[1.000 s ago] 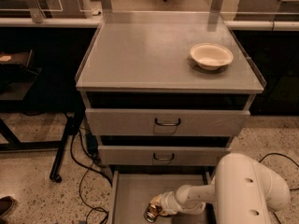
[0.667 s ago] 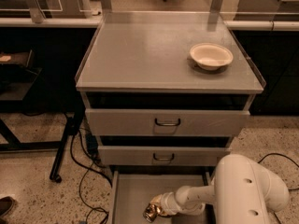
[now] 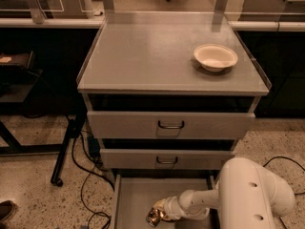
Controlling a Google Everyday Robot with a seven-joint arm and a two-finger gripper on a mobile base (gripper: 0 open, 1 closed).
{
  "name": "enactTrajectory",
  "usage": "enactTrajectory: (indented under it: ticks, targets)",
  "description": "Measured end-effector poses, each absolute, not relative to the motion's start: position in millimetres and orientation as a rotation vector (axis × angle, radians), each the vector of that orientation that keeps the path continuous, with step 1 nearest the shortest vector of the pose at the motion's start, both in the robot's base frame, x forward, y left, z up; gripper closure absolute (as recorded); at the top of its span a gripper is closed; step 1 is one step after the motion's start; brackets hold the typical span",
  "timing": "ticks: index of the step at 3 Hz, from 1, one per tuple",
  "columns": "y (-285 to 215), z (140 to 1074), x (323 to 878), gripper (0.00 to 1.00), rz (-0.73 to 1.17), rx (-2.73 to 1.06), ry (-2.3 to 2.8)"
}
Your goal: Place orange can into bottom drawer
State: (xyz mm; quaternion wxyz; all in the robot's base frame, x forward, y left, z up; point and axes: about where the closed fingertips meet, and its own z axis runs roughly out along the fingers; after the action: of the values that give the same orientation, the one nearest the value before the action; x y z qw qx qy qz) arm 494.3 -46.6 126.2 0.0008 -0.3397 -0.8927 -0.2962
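The orange can [image 3: 156, 214] lies tilted low in the open bottom drawer [image 3: 133, 199], its shiny silver end facing the camera. My gripper [image 3: 164, 210] reaches in from the right at the end of the white arm [image 3: 248, 197] and is opening around the can. Whether the can rests on the drawer's floor cannot be told. The drawer is pulled out under the grey cabinet, and its flat grey floor shows to the left of the can.
A cream bowl [image 3: 215, 57] sits on the cabinet top [image 3: 157, 56] at the right. The two upper drawers [image 3: 170, 124] with dark handles are closed. Black cables [image 3: 86, 175] trail on the speckled floor at left, beside a dark table leg [image 3: 64, 151].
The gripper has started to open in the drawer. Nothing else has moved.
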Motion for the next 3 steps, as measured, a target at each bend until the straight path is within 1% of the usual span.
enactTrajectory:
  ticks: [1,2,3]
  targets:
    - [-46.6,126.1,494.3,0.28,-0.930,-1.067,-2.803]
    - [-46.5,126.1,494.3,0.03,-0.930,-1.067,-2.803]
    - [-46.5,126.1,494.3,0.00,-0.930,-1.067,-2.803]
